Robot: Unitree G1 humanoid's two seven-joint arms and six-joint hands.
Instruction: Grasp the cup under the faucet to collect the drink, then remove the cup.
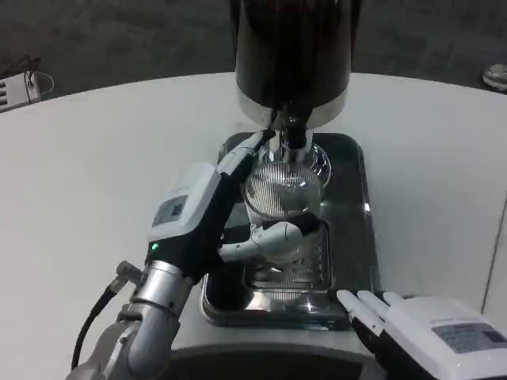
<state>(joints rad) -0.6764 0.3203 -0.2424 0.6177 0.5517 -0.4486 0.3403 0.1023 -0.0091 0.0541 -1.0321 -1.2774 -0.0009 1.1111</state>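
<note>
A clear ribbed glass cup stands on the steel drip tray, right under the faucet of the dark drink dispenser. My left hand reaches in from the lower left and is open over the cup: a finger runs up its left side toward the faucet, and the thumb crosses its front around the middle. I cannot tell if liquid is in the cup. My right hand rests low at the bottom right, fingers stretched out flat toward the tray, holding nothing.
The tray has a slotted grate in front of the cup. The white round table spreads wide to the left and right. A small white device with a cable lies at the far left edge.
</note>
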